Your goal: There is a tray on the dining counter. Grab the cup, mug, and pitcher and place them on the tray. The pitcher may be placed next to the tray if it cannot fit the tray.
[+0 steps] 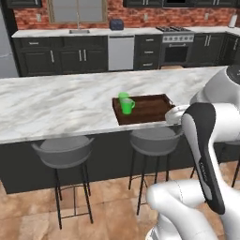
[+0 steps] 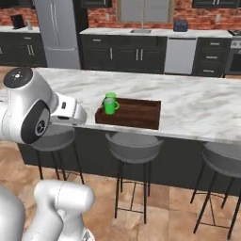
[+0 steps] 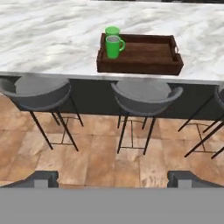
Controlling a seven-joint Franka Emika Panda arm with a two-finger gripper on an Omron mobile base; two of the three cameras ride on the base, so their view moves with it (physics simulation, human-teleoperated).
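1. The gripper [image 3: 113, 178] is seen in the hand view with its two dark fingertips [image 3: 43, 178] spread wide apart; nothing is pinched between them, and tiled floor is seen in the gap.
2. Just beyond, grey round stools [image 3: 146, 94] are lined up on thin dark legs against the dark base of the dining counter [image 3: 48, 39].
3. The dining counter is shown as a long white, grey-veined marble top running across all three views.
4. The tray [image 3: 144, 54] is placed on the counter close to its near edge, above the middle stool; it is a dark brown wooden rectangle with raised sides and cut-out end handles.
5. The mug [image 3: 113, 46] is set upright inside the tray at one end, at the left in the hand view, with its loop handle turned toward the tray's middle.
6. The cup [image 3: 112, 31] is seen directly behind the mug at the same end of the tray, mostly hidden by it; whether it touches the mug cannot be told. The rest of the tray floor is left bare wood.
7. From the left base view, the white arm [image 1: 206, 136] is seen at the lower right, with the tray [image 1: 147, 108], the mug [image 1: 127, 106] and the cup [image 1: 123, 96] beyond it.
8. Farther back, dark cabinets [image 1: 61, 56], a white dishwasher [image 1: 121, 52] and a stove [image 1: 177, 47] are ranged under a marble counter backed by red brick.
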